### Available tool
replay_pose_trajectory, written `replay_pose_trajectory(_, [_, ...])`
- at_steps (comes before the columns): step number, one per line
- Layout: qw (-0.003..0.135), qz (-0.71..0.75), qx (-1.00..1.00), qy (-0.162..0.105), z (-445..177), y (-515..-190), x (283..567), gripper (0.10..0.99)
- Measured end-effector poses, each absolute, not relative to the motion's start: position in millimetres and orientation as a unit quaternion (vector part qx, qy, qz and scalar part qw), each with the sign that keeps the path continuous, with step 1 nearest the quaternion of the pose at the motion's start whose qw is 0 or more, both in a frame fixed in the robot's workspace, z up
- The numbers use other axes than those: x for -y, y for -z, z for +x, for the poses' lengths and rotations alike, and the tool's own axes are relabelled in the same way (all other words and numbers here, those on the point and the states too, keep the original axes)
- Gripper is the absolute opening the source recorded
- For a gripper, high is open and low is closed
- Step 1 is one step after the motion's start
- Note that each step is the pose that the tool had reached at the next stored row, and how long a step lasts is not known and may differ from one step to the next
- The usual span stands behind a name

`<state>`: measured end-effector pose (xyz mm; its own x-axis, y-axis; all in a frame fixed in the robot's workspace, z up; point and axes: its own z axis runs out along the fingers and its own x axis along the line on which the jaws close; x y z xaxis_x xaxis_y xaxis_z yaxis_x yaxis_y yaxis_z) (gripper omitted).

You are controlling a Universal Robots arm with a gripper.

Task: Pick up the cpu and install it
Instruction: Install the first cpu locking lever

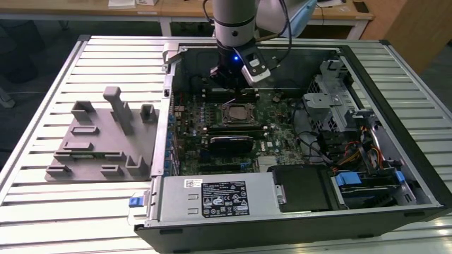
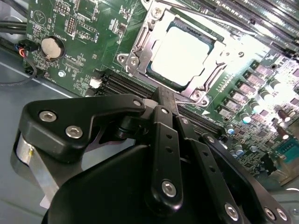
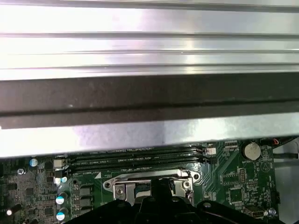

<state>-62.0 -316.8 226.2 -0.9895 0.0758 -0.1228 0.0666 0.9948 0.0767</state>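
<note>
In the exterior view, taking 12 o'clock as the far edge of the slatted table (image 1: 42,211), the open computer case (image 1: 416,174) has its power supply (image 1: 211,198) nearest the camera. The grey tray (image 1: 99,140) sits outside the case at about 9 o'clock from the board. Further in, near the middle of the green motherboard (image 1: 279,140), the cpu (image 1: 236,112) lies flat inside the socket's metal frame (image 1: 220,114). It does not sit on the tray and it is not in the tool. The second wrist view shows the cpu (image 2: 180,55) as a pale square whose edges run parallel to the frame (image 2: 140,46), and being square it has no long axis to line up. Dark memory slots (image 2: 126,84) run between it and the gripper (image 2: 163,93), with a coin cell (image 2: 51,48) well off to one side. The relation that matters is a short one. The gripper (image 1: 227,92) hangs just beyond the socket and above the board, so the cpu lies at roughly 6 o'clock from it, close by and lower. The tool stands shut, and nothing shows in its grasp. The arm (image 1: 234,21) comes down nearly upright from 12 o'clock, wrist pointed at the board, with a blue light on its body.
</note>
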Motion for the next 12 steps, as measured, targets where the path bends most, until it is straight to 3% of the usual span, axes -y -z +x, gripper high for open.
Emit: replay_pose_trajectory(12, [0.063,0.036,-0.997,-0.039,-62.0,-220.3,312.8,0.106])
